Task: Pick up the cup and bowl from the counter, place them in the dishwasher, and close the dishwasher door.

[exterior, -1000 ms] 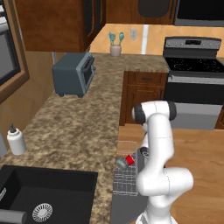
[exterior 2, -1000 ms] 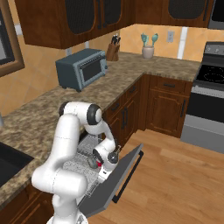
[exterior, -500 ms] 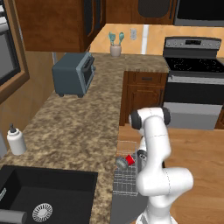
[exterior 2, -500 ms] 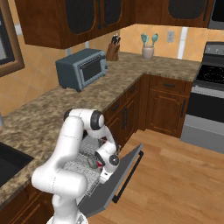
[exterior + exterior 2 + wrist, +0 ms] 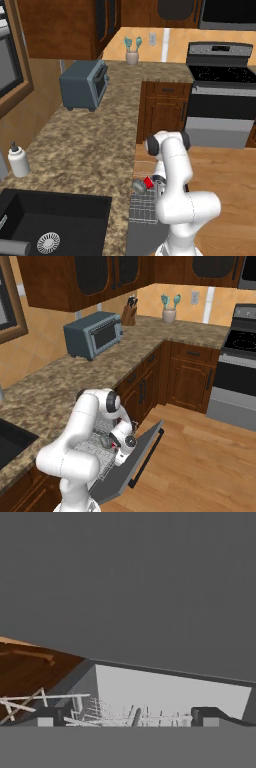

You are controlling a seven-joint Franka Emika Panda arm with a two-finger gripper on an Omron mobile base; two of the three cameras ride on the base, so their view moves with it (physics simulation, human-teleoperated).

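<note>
Grey wire rack (image 5: 95, 448) pulled out of the dishwasher (image 5: 165, 694), arm folded low over it.

Red cup (image 5: 148, 182) and grey bowl (image 5: 138, 186) sit touching in the rack, just off the speckled counter (image 5: 85, 150) edge; from the right base camera the bowl (image 5: 105, 441) shows beside the wrist and only a sliver of the cup (image 5: 114, 444) peeks out. The gripper (image 5: 127, 716) is mostly hidden behind the forearm; on the hand camera its two dark tips stand well apart with nothing between them, facing the pale inner wall. Since half a second ago the elbow has sunk lower and the hand has edged toward the rack. The dishwasher door (image 5: 135, 458) hangs open over bare wooden floor (image 5: 200, 466), with free room out to the stove (image 5: 220, 95).
</note>
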